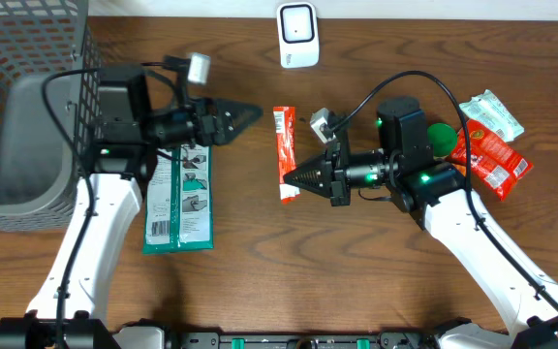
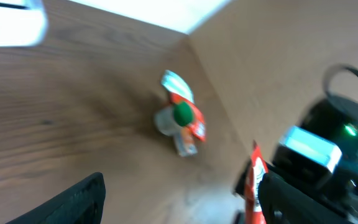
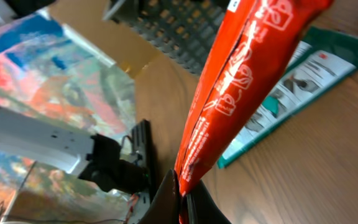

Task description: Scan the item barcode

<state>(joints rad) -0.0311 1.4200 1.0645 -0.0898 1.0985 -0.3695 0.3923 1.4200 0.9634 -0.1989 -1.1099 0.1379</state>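
Over the middle of the table (image 1: 356, 291), the right gripper (image 1: 294, 180) pinches the red packet (image 1: 285, 145) by its near end. The left gripper (image 1: 248, 114) gapes empty beside it. Next, probably: show the packet's barcode to the scanner (image 1: 297, 36) at the far edge.

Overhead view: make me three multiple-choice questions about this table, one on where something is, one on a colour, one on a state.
1. Where is the white scanner on the table?
A) far edge, middle
B) near edge, left corner
C) near edge, right corner

2. What colour is the long packet at mid-table?
A) blue
B) red
C) yellow

3. How is the right end effector?
A) open and empty
B) out of view
C) shut on the packet

Answers:
1 A, it sits at the top centre of the overhead view.
2 B, the wrapper is red with white print.
3 C, the right wrist view shows the fingers pinching the packet's end.
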